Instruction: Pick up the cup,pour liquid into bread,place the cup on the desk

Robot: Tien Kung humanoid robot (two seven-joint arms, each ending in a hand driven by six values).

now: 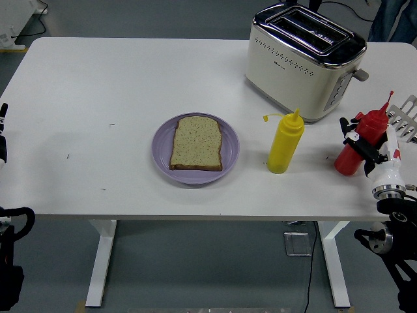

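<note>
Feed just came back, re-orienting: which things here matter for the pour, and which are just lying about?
In play: red squeeze bottle, tilted in the right hand; bread slice; purple plate.

Lying about: yellow squeeze bottle; toaster; metal rack, right edge.
</note>
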